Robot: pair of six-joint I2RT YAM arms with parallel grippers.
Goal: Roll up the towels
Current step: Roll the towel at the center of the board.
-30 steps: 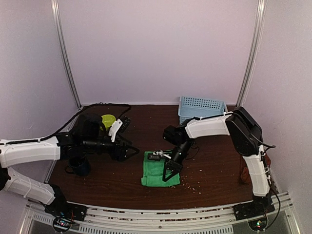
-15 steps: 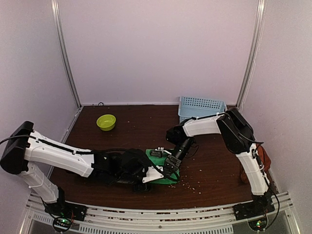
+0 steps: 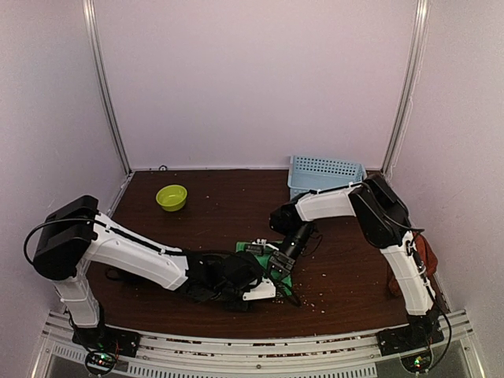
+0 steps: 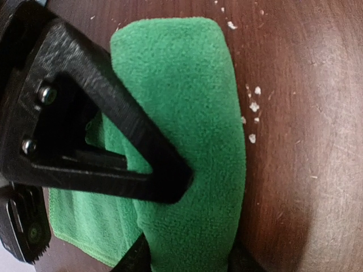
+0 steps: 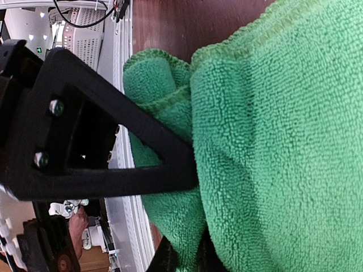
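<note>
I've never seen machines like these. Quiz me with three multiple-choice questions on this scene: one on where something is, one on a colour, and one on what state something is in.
1. Where does the light-blue perforated plastic basket stand on the dark wooden table?
A. At the far right, by the back wall
B. In the near left corner
C. In the centre, on top of a towel

2. What colour is the small round bowl?
A. Red
B. Yellow-green
C. White

3. How does the bright green cloth towel lie?
A. Spread fully flat
B. Draped over the basket
C. Partly rolled up along one side

Answers:
1 A: the top view shows it at the back right.
2 B: it shows yellow-green against the dark wood.
3 C: the left wrist view shows a thick roll beside a flat layer.
</note>
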